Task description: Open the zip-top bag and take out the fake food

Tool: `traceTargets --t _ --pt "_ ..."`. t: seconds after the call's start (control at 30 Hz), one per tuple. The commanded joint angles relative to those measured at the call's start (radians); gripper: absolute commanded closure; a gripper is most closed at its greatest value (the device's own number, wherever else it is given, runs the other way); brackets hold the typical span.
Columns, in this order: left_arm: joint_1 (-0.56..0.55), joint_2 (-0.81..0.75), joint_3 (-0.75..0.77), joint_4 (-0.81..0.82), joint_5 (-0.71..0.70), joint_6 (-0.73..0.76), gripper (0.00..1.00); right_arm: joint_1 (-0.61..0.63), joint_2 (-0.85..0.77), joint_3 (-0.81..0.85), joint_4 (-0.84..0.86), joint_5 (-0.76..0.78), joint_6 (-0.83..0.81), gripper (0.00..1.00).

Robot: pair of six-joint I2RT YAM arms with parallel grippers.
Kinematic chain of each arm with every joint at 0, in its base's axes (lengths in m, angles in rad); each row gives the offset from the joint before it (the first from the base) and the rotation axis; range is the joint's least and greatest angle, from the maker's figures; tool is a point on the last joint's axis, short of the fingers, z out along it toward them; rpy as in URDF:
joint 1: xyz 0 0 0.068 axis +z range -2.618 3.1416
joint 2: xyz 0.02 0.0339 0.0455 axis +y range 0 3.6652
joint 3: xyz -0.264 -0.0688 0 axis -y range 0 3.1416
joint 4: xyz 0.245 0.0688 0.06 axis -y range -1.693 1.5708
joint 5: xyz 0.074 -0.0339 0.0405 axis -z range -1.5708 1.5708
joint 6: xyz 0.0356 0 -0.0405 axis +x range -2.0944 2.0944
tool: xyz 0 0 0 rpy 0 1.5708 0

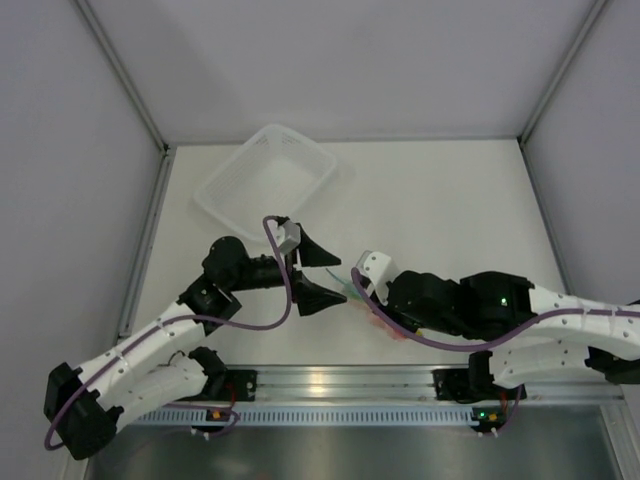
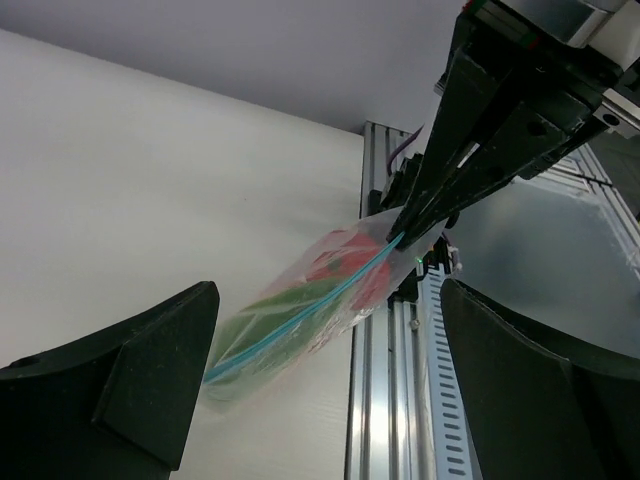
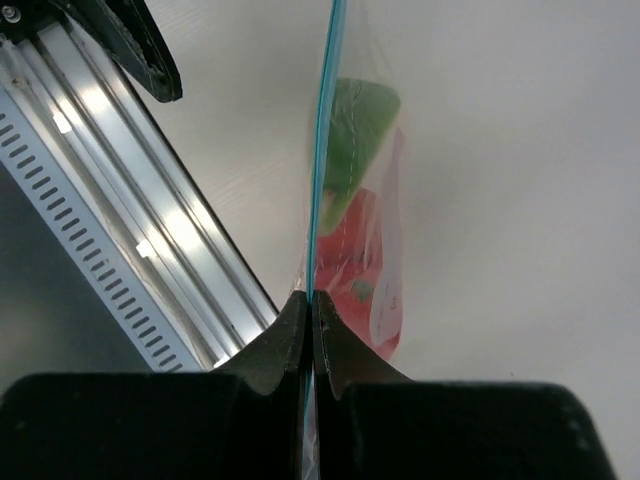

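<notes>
The zip-top bag (image 2: 300, 312) hangs tilted above the table, its light blue zip strip (image 3: 322, 150) running along the top edge. Inside it I see the watermelon wedge, green (image 3: 355, 135) and red (image 3: 350, 262); the other fake food does not show clearly. My right gripper (image 3: 311, 300) is shut on one end of the zip strip; in the top view it (image 1: 362, 292) is at mid-table. My left gripper (image 2: 325, 390) is open, and the bag's free end lies between its fingers (image 2: 120, 380) without touching them. In the top view it (image 1: 344, 280) faces the right gripper.
A white mesh-sided basket (image 1: 233, 161) stands at the back left of the table. An aluminium rail (image 1: 330, 380) runs along the near edge, just below the bag (image 2: 400, 380). White walls enclose the table on three sides.
</notes>
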Motion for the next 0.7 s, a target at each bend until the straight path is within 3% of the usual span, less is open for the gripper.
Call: traceTargets --t 0.0,0.3,0.4,0.67 --pt "-0.025 0.023 0.072 0.098 0.068 0.109 0.02 -0.006 -0.014 0.057 0.016 -0.044 -0.069 1.0" --pt "-0.068 0.156 0.147 0.1 0.213 0.16 0.02 -0.008 -0.014 0.099 0.007 -0.027 -0.126 1.0" --pt "-0.097 0.185 0.158 0.062 0.163 0.208 0.02 -0.008 -0.012 0.113 0.003 -0.028 -0.131 1.0" --pt "-0.112 0.245 0.205 -0.038 0.152 0.255 0.24 -0.008 -0.009 0.136 -0.02 -0.019 -0.135 1.0"
